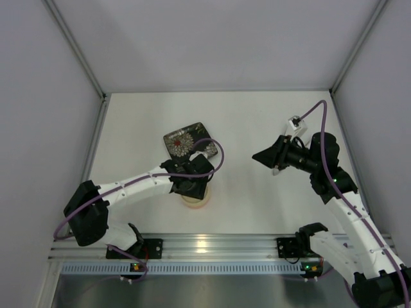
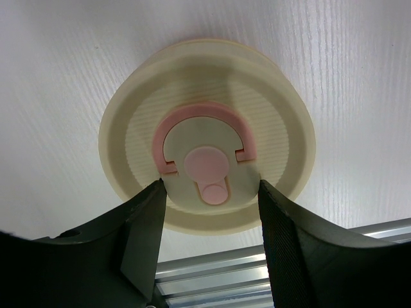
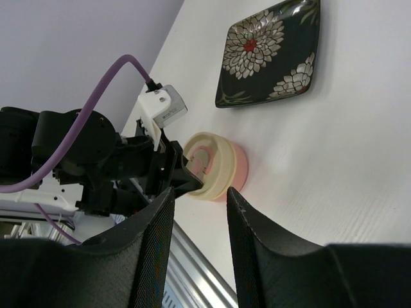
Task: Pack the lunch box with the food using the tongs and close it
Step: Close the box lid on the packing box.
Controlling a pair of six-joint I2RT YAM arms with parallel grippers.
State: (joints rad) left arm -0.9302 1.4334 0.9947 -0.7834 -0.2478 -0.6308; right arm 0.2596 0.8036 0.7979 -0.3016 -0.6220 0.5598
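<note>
1. Nearest, along the bottom of the top view, a metal rail [image 1: 212, 247] marked the table's [image 1: 257, 115] front edge, with both arm bases bolted to it.
2. The lunch box [image 1: 196, 200] sat at lower centre, close to that rail, so little room was left on its near side.
3. Its cream lid [image 2: 205, 83] lay on top of the pink base, and the rim showed all round except behind the fingers in the left wrist view.
4. The left gripper [image 2: 212, 185] came down on the lid from above. Its fingers [image 2: 144, 237] were closed in on the lid with a moderate gap between them, one tip at each end of the pink mark [image 2: 204, 119].
5. Just beyond the box lay a black flowered plate [image 1: 188, 140], turned corner-on. A narrow strip of bare table separated the two.
6. Right of centre, the right gripper [image 3: 200, 192] hung over the table pointing left at the box, well apart from it. Its fingers stood slightly apart and held nothing. A broad stretch of bare table lay between it and the box.
7. Farther back, the table ran bare to the rear wall [image 1: 212, 38]. Side walls closed in the left and right edges.
</note>
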